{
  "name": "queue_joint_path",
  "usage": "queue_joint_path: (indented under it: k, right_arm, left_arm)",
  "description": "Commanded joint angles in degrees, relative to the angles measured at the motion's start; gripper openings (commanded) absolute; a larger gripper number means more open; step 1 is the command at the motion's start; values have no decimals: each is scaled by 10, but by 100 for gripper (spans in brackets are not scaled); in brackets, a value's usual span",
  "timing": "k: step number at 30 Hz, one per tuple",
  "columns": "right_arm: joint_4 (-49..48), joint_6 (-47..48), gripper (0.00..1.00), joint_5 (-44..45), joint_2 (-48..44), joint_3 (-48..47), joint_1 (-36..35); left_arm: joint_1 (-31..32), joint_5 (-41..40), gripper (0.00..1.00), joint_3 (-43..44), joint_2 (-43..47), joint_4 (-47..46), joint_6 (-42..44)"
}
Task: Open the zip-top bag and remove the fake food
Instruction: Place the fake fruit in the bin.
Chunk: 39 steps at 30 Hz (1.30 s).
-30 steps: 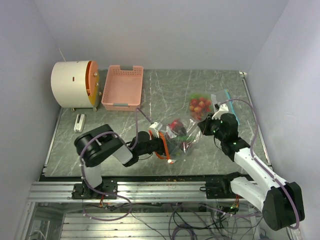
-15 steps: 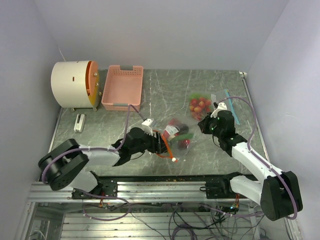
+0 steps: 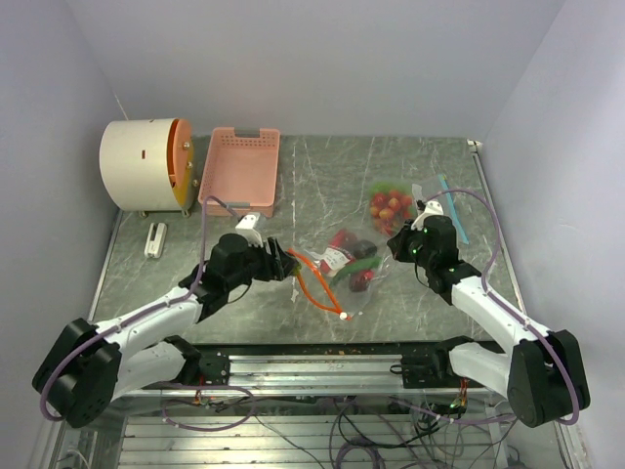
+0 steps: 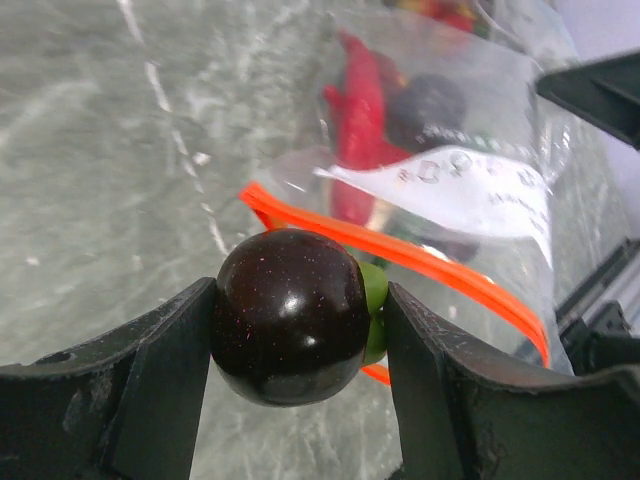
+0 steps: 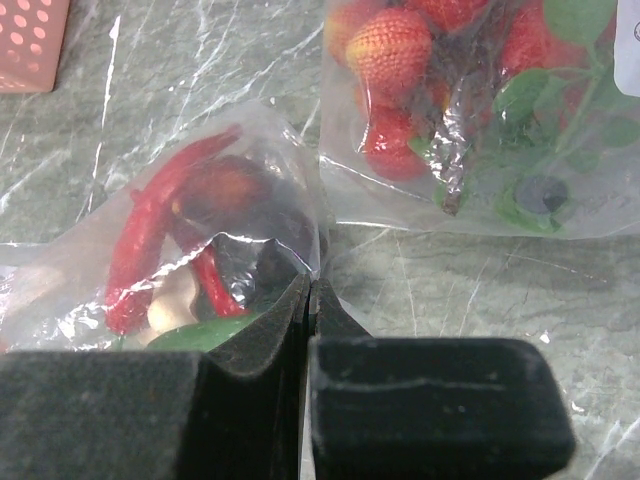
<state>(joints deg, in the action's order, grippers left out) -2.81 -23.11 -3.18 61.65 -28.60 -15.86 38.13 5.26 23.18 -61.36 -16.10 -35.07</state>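
Item 1, left claw (image 4: 298, 335): we are recording it clenched on a dark purple toy fruit (image 4: 290, 315), round and glossy, with a green bit showing on one side. This piece is sitting outside the bag, held over the desk (image 3: 322, 176), just beside the bag's mouth.

Item 2, zip-top bag (image 3: 332, 262): we are noting it lying on the desk between the two arms, its orange zip strip (image 4: 450, 275) gaping toward the left claw. The remaining fake food (image 5: 150, 230) is lying inside: red pepper-like pieces, a dark piece, something green.

Item 3, right claw (image 5: 308, 300): we are listing it pinched tight on the bag's far edge, clear film caught between the fingers.

Item 4, second bag (image 5: 470, 110): strawberries and leaves, lying just beyond the first.

Item 5, pink basket (image 3: 239, 171): standing at the desk's far left, well apart.
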Motion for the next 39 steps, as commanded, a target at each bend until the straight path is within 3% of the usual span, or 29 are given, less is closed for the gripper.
queue_joint_path:
  k: [1, 16, 21, 29, 30, 32, 38, 39]
  right_arm:
    - [-17, 5, 0, 3, 6, -3, 2]
    - [-22, 21, 0, -1, 8, -4, 2]
    - [-23, 24, 0, -1, 10, -6, 3]
    - [-29, 25, 0, -3, 17, -6, 3]
    - [-30, 25, 0, -4, 19, -6, 3]
    - [-30, 25, 0, -6, 21, -6, 3]
    - [-30, 26, 0, -5, 21, -7, 3]
    - [-30, 26, 0, -6, 22, -7, 3]
  left_arm:
    - [-45, -38, 44, 63, 8, 82, 25]
    - [-154, -173, 45, 328, -193, 85, 77]
    - [-191, -175, 46, 384, -264, 71, 79]
    - [-202, -180, 57, 448, -364, 87, 106]
    - [-202, -181, 60, 448, -368, 85, 106]
    - [-203, -185, 75, 455, -375, 96, 104]
    - [-203, -197, 99, 439, -342, 104, 101]
    - [-203, -197, 100, 432, -330, 103, 100]
